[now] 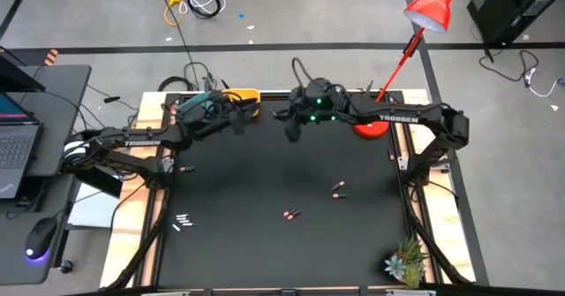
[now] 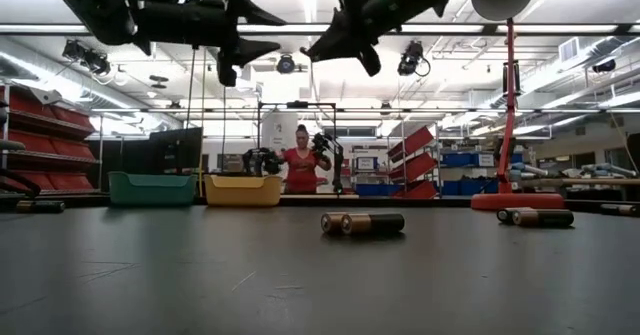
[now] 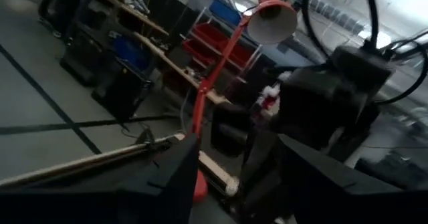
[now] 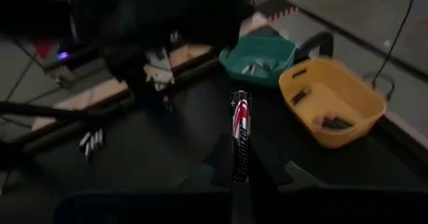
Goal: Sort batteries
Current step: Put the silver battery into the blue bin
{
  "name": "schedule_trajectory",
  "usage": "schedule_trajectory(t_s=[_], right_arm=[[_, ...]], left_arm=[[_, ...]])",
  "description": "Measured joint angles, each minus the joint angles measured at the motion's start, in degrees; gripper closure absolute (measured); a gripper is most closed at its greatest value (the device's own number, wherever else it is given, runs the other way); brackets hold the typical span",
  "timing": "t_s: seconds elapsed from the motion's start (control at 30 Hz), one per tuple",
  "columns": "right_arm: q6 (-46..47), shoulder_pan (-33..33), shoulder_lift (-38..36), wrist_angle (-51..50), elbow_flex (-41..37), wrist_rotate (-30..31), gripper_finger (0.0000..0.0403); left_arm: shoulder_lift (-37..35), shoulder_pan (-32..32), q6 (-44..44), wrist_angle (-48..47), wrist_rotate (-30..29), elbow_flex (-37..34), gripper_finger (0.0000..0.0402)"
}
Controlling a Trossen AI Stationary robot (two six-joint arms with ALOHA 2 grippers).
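My right gripper (image 1: pixel 291 130) hangs above the table's far middle, shut on a dark battery with a red and silver label (image 4: pixel 241 127). In the right wrist view the teal bowl (image 4: pixel 261 57) and the yellow bowl (image 4: pixel 331 100) lie beyond it, each with batteries inside. My left gripper (image 1: pixel 240 119) is raised beside the yellow bowl (image 1: pixel 245 94), open with nothing between its fingers (image 3: pixel 175 174). Loose dark batteries (image 1: pixel 339 187) (image 1: pixel 291 214) and a row of whitish ones (image 1: pixel 182 221) lie on the black table. My right gripper pinches the battery's near end (image 4: pixel 239 169) between its two fingers. The battery lies along the fingers and sticks out past their tips toward the bowls. The fingers slant down from the table's right. The battery is lifted clear of the table.
A red desk lamp (image 1: pixel 431 9) stands with its base (image 1: pixel 371 126) at the table's far right, close under my right arm. A potted plant (image 1: pixel 404 262) sits at the near right corner. In the low view a person (image 2: pixel 302 167) stands in the room behind the table.
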Motion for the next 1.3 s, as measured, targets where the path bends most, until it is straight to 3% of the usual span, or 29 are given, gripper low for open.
schedule_trajectory(t_s=[0.17,0.53,0.63,0.8,0.83,1.07,1.3], right_arm=[[-0.51,-2.59,0.15,3.04,0.06,-6.57,0.0379],[-0.89,-3.33,0.13,8.24,0.06,-7.74,0.0379],[-0.94,-3.32,0.13,10.07,0.06,-5.70,0.0379],[-1.61,-3.52,0.15,11.91,0.04,-3.42,0.0374],[-1.77,-3.73,0.15,11.98,0.00,-3.41,0.0373],[-5.10,-4.30,0.17,12.09,0.00,-3.25,0.0337],[-5.60,-5.68,-0.31,7.33,0.04,-3.06,0.0283]], left_arm=[[4.44,0.00,2.73,0.86,0.17,3.42,0.0198],[13.78,-0.11,2.88,9.85,1.76,8.82,0.0209],[14.92,-0.11,3.06,10.00,1.58,9.75,0.0249],[15.77,-0.09,2.90,11.67,0.64,10.21,0.0365],[15.77,-0.06,2.86,11.59,0.38,10.18,0.0372],[15.81,0.59,3.30,11.12,-0.99,10.18,0.0372],[13.63,3.67,3.30,3.98,-2.35,9.90,0.0372]])
